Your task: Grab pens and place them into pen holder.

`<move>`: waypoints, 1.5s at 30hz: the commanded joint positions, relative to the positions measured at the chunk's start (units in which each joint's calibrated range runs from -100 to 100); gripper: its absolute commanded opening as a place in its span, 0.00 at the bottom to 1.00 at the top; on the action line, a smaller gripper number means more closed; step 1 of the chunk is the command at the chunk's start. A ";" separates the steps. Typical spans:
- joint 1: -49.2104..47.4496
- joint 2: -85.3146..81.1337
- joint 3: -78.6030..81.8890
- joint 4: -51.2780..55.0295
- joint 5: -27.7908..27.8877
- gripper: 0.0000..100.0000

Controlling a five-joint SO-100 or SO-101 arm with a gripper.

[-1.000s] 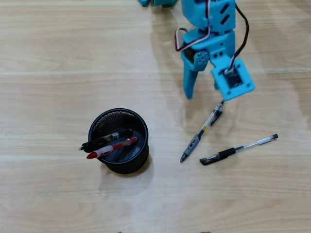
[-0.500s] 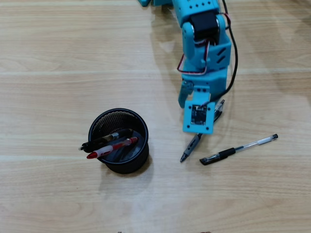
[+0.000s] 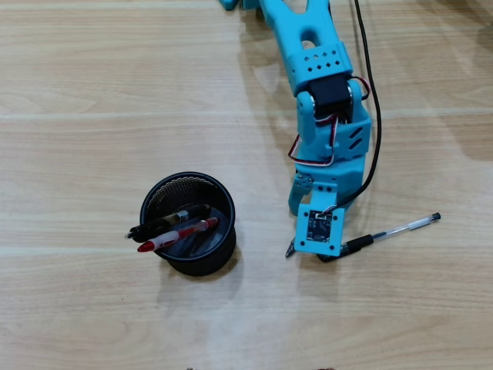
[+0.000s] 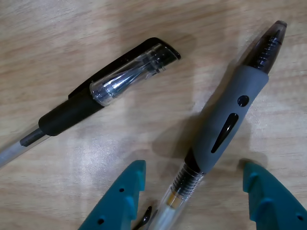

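1. Fingers (image 4: 122,201) of the teal gripper (image 4: 192,191) stand spread wide in the wrist view, one at the lower left and one at the lower right of the picture, with nothing clamped between them.
2. Between the two fingers, and touching neither, lies the grey-sleeved pen (image 4: 225,120) flat on the wooden table (image 4: 57,28); its clear barrel runs down between the fingertips and its dark tip points away toward the upper right of that view.
3. Just beyond the left-hand finger, apart from the first pen, lies the capped clear pen (image 4: 110,91), slanted, with its black grip sleeve and clear cap with a black clip; its pale barrel leaves the picture at the left edge.
4. From overhead, the gripper (image 3: 304,231) hangs low over these two pens: only the tip of the grey-sleeved pen (image 3: 290,250) shows under the arm (image 3: 320,85), while the capped clear pen (image 3: 393,230) stretches out to the right.
5. Well away from the fingers, to the left in the overhead view, stands the pen holder (image 3: 223,247), upright; a black pen (image 3: 166,223) and a red pen (image 3: 177,235) lean in it, their ends over the left rim.
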 commanded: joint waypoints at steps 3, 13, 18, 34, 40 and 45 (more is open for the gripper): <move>2.26 -2.72 1.52 3.61 -0.41 0.07; 5.16 -24.28 18.45 7.22 0.22 0.02; 5.88 -41.18 20.53 1.03 2.67 0.02; 18.71 -52.51 50.23 -52.68 20.19 0.02; 19.35 -46.85 49.05 -52.77 20.55 0.02; 20.48 -42.03 42.44 -52.68 21.70 0.02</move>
